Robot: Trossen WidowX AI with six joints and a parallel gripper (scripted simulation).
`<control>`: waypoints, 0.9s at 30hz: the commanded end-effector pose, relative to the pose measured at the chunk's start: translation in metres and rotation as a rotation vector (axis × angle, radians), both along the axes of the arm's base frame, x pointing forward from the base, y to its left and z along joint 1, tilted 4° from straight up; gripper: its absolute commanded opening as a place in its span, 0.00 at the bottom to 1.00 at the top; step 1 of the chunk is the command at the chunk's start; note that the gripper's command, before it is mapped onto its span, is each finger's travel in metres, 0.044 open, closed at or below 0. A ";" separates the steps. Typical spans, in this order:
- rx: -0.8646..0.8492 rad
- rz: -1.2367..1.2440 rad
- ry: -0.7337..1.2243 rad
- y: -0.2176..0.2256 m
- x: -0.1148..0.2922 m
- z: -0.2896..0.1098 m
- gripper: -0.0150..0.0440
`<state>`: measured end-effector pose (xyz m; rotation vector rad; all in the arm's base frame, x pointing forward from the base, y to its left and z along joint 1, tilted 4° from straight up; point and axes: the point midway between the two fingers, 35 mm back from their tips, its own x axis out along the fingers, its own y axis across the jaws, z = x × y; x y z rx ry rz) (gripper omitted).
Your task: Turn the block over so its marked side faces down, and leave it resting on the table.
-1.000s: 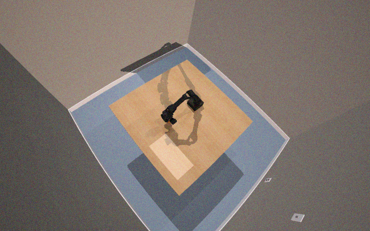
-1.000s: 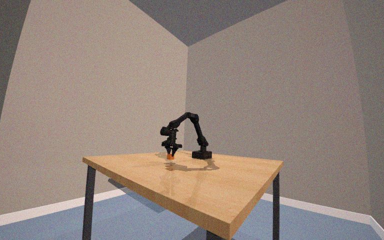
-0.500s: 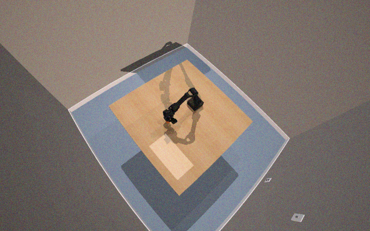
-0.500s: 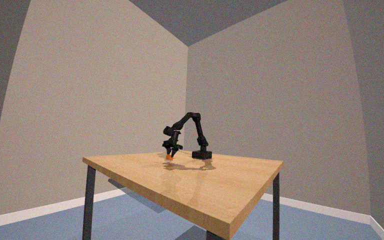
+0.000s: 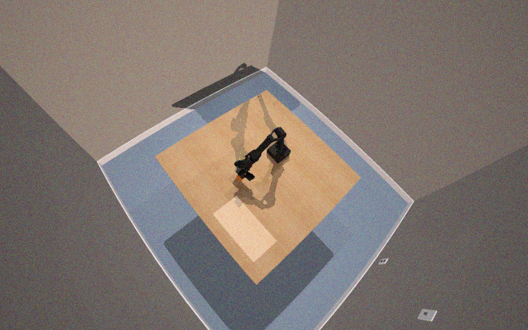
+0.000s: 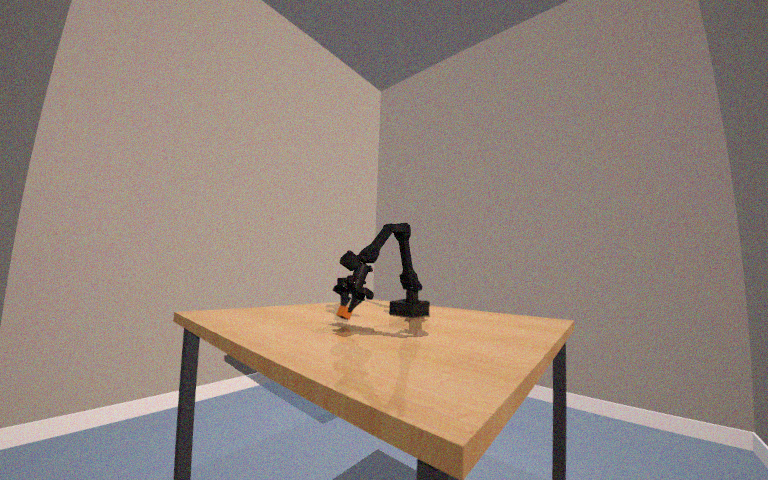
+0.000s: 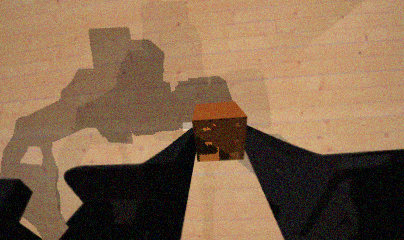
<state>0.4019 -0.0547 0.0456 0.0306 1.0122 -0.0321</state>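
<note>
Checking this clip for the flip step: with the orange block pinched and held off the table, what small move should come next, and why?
Probably a further wrist roll before lowering. The gripper is shut on the orange block, which hangs tilted above the table in the exterior view. The wrist view shows a dark-mottled face, likely the marked side, turned toward the camera rather than down at the wood, so the turn looks unfinished.

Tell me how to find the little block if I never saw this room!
Look at the big light wooden table standing in the corner of the room, then find the black robot arm on it. At the arm's tip, the claw is shut on a small orange cube-shaped block, held just above the wood. It is the only bright orange thing there.
</note>
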 end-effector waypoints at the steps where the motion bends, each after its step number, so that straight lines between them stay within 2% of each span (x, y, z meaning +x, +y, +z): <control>1: 0.003 -0.002 -0.052 0.000 -0.002 0.003 0.25; 7: 0.002 -0.003 -0.075 0.000 0.001 0.000 0.25; 27: -0.010 -0.011 -0.381 -0.001 0.011 -0.029 0.25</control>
